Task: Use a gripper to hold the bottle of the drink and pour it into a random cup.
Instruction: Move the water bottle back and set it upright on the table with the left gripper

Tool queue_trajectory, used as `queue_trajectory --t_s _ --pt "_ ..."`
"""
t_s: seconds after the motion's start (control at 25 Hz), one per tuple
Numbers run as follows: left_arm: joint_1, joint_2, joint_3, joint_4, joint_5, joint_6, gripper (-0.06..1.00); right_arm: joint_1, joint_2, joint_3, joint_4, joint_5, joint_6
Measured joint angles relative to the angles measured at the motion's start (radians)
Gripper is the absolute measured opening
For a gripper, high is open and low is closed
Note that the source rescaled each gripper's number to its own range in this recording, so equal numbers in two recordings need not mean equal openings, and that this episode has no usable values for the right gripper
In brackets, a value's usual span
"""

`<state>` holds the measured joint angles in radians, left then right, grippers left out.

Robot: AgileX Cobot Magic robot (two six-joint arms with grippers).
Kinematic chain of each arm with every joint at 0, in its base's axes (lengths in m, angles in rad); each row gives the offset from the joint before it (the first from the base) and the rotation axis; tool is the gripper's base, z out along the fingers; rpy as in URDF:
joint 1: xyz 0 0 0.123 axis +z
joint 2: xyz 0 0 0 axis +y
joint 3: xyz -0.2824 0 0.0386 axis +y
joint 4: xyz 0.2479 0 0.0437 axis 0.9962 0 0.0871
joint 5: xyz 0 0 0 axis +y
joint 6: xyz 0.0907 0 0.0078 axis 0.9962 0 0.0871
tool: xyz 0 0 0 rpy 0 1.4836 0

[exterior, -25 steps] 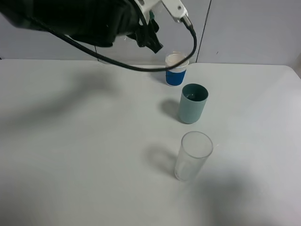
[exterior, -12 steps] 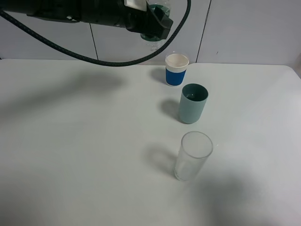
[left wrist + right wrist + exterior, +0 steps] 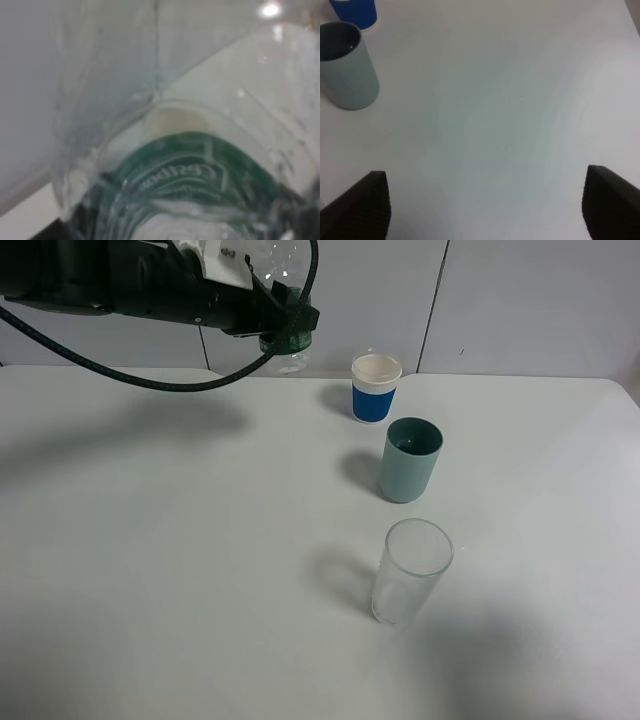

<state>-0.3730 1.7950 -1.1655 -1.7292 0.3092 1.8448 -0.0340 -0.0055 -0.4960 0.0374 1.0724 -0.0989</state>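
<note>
Clear plastic bottle (image 3: 283,340) hangs gripped in the closed left claw (image 3: 285,325), high above the desk (image 3: 150,540); grasping and pouring into the white-and-blue cup (image 3: 409,460) look done, setting the bottle down remains.

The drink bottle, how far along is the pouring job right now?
Done: the left gripper is shut on the bottle and holds it off the table. In hand: carrying it, away from the white-and-blue cup after what looks like the pour. Left: lower it to the table and let go.
</note>
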Motion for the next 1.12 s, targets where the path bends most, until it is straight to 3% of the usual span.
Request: queue_trajectory --t_s 0.36,0.48,0.68,0.92,1.12 --pt "0.014 0.000 0.025 0.005 0.017 0.003 0.01 0.000 0.000 0.000 0.000 0.000 0.000" --pt "0.014 0.000 0.025 0.122 0.019 -0.064 0.01 0.000 0.000 0.000 0.000 0.000 0.000" --pt "0.014 0.000 0.024 0.433 -0.001 -0.382 0.01 0.000 0.000 0.000 0.000 0.000 0.000" --pt "0.014 0.000 0.024 0.904 -0.100 -0.933 0.01 0.000 0.000 0.000 0.000 0.000 0.000" --pt "0.014 0.000 0.024 1.240 -0.191 -1.362 0.01 0.000 0.000 0.000 0.000 0.000 0.000"
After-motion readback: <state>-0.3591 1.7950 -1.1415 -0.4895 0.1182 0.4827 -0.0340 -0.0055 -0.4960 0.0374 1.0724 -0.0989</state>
